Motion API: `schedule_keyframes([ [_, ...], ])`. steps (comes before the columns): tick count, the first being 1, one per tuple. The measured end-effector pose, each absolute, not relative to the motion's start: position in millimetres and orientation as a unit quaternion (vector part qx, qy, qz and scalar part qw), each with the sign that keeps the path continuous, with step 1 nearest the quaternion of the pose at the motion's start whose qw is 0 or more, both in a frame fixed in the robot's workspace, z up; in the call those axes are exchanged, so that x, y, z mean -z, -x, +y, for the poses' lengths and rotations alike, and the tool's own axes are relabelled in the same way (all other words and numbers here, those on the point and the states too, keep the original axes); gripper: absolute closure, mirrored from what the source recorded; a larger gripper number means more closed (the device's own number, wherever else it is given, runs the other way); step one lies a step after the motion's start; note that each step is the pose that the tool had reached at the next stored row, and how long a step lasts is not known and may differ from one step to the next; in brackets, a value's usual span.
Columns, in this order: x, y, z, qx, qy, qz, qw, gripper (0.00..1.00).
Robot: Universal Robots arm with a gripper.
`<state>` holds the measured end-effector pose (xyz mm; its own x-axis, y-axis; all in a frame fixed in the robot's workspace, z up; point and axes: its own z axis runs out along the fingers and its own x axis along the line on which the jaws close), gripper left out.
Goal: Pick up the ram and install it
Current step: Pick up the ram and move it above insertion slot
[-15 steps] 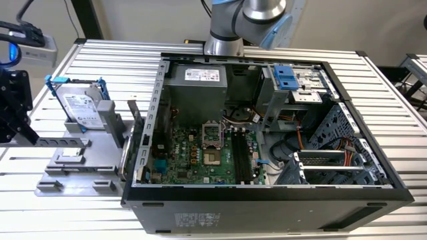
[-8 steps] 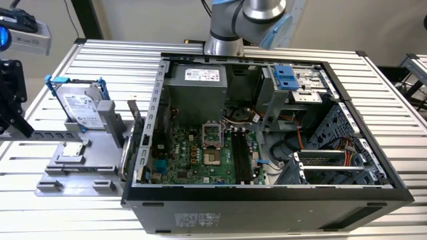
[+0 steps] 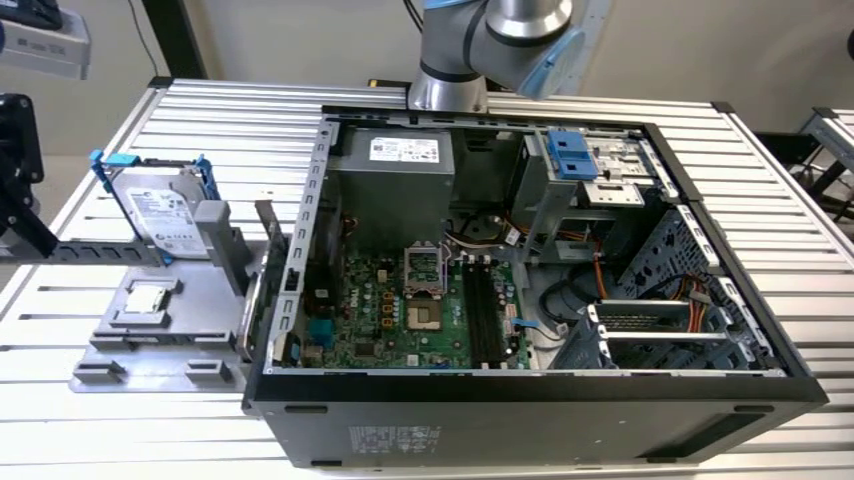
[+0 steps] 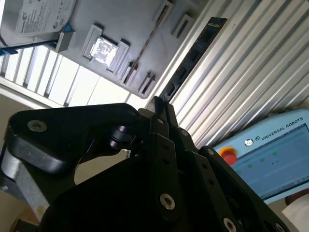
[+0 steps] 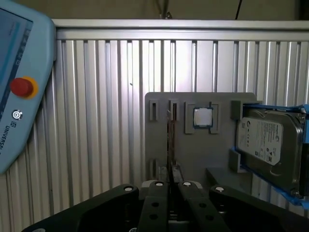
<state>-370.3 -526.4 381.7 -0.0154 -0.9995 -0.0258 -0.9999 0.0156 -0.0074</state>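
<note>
The gripper (image 4: 158, 105) is closed on the ram (image 4: 193, 53), its two fingers pressed flat together with the stick pinched at their tips. In the second wrist view the ram starts right at the fingertips and runs out sideways from them, a dark strip with small chips along its face. Its long axis crosses the line of the fingers rather than carrying it on. The first wrist view shows the gripper (image 5: 170, 183) as the same closed pair.

Below the hand and the ram lies the tray (image 5: 203, 154) with a drive (image 5: 268, 145) on it, on the ribbed table (image 5: 96, 121). In the exterior view the arm (image 3: 467, 45) is at the far left, beside the case (image 3: 534, 400). The slots (image 3: 483, 310) lie inside the case, their long axes running from its near wall toward its far wall. Judging by what the wrist cameras face, the hand points down toward the tray, not at the slots. Ram and slots are therefore well apart and not yet lined up.
</note>
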Motion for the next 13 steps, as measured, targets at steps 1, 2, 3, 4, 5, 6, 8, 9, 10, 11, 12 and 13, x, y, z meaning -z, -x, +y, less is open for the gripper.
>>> schedule_keyframes([
  [1,-384,370,-525,-0.006,0.702,0.713,0.012,1.0],
  [2,-386,370,-524,-0.006,0.702,0.713,0.012,1.0],
  [3,-388,370,-523,-0.006,0.702,0.712,0.012,1.0],
  [4,-390,370,-522,-0.006,0.702,0.712,0.012,1.0],
  [5,-392,370,-521,-0.006,0.702,0.713,0.013,1.0],
  [6,-394,370,-521,-0.006,0.702,0.713,0.013,1.0],
  [8,-399,370,-519,-0.006,0.702,0.713,0.013,1.0],
  [9,-401,370,-518,-0.007,0.702,0.712,0.013,1.0],
  [10,-404,370,-517,-0.007,0.702,0.712,0.013,1.0],
  [11,-406,370,-516,-0.007,0.702,0.712,0.014,1.0],
  [12,-408,370,-515,-0.007,0.702,0.712,0.014,1.0],
  [13,-410,370,-515,-0.007,0.701,0.713,0.014,1.0],
])
